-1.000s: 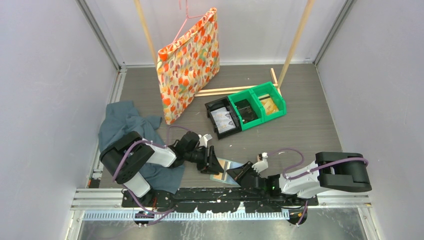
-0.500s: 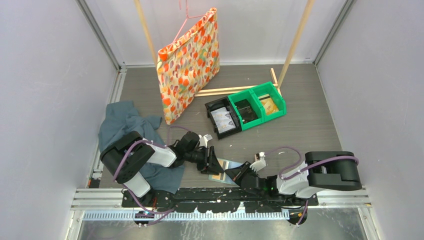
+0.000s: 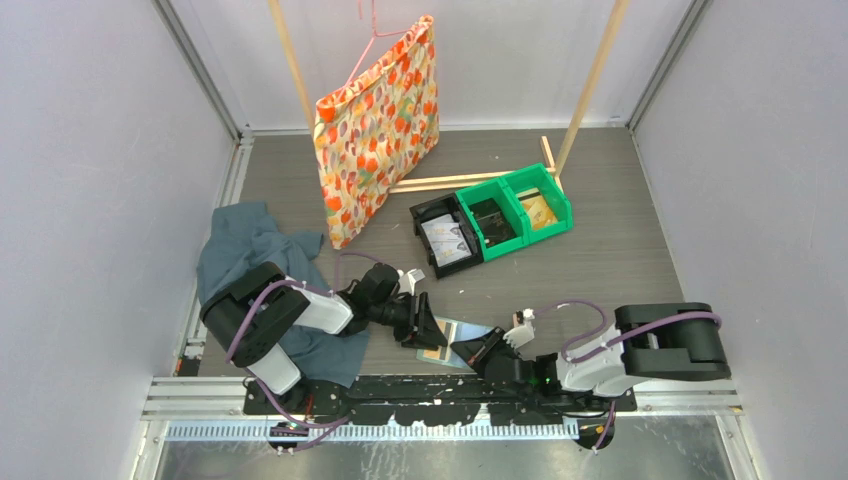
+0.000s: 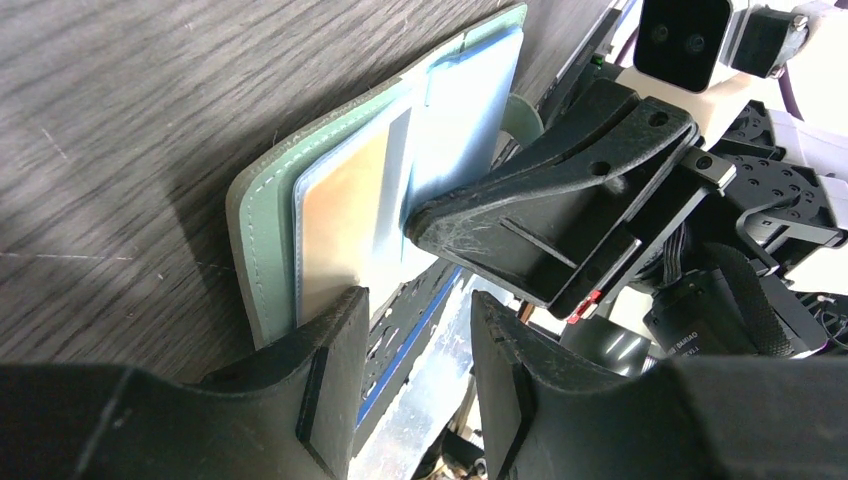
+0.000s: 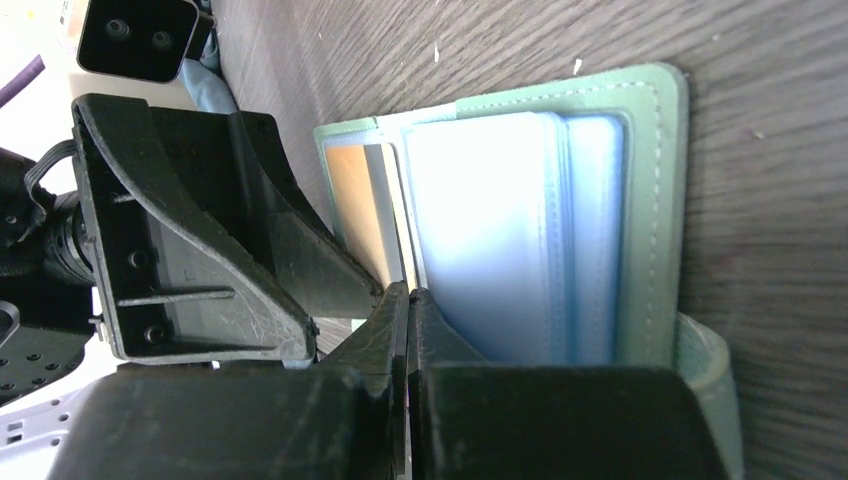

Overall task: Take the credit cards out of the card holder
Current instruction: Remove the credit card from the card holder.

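Where your right gripper (image 5: pixel 408 295) meets the holder (image 5: pixel 665 200), its black fingers are pressed together. The tips sit on the seam between an orange-tinted card (image 5: pixel 355 200) and the pale blue pockets, and you can't tell whether a card edge is pinched between them. Your left gripper (image 4: pixel 415 300) has its jaws apart, with one scuffed matte finger (image 4: pixel 335 340) touching the holder's end and the other off it.

The holder lies open and flat on the grey wood-grain table (image 4: pixel 120 120), near the front edge between the two grippers. It has a sage-green cover with pale stitching, glossy blue panels inside and a rounded tab (image 5: pixel 705 380) at one end.

Only the wrist views show you the stitching. Only the top view shows the surroundings: a teal cloth (image 3: pixel 240 245) at the left, green bins (image 3: pixel 517 208) farther back and well apart from the holder, and a floral bag (image 3: pixel 375 125) on a hanger.
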You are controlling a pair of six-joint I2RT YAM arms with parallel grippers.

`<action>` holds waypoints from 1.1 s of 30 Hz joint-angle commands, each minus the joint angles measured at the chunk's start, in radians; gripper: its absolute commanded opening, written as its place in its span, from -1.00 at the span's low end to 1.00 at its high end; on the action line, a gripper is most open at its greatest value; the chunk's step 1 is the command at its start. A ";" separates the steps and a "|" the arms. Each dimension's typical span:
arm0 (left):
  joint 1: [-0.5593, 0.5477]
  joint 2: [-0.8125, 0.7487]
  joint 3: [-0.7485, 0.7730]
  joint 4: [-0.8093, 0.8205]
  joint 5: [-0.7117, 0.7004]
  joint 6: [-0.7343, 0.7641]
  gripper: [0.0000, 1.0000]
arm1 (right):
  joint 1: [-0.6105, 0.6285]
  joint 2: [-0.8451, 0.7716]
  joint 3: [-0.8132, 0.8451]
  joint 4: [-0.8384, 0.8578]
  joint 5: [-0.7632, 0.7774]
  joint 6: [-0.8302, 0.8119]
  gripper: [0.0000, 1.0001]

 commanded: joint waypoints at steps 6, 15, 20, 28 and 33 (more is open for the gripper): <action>-0.002 0.015 0.002 -0.032 -0.060 0.018 -0.11 | 0.071 -0.259 -0.014 -0.409 0.118 0.095 -0.98; -0.002 -0.037 0.019 -0.057 -0.048 0.019 -0.11 | 0.087 -0.504 0.014 -0.661 0.141 0.034 -0.98; -0.002 -0.136 0.091 -0.246 -0.084 0.098 -0.10 | 0.087 -0.554 0.135 -0.903 0.142 -0.012 -0.79; -0.002 -0.135 0.157 -0.365 -0.133 0.183 0.06 | 0.087 -0.500 0.192 -0.838 0.154 -0.097 -0.32; -0.002 -0.092 0.140 -0.330 -0.145 0.158 0.03 | 0.087 -0.459 0.185 -0.816 0.147 -0.064 -0.34</action>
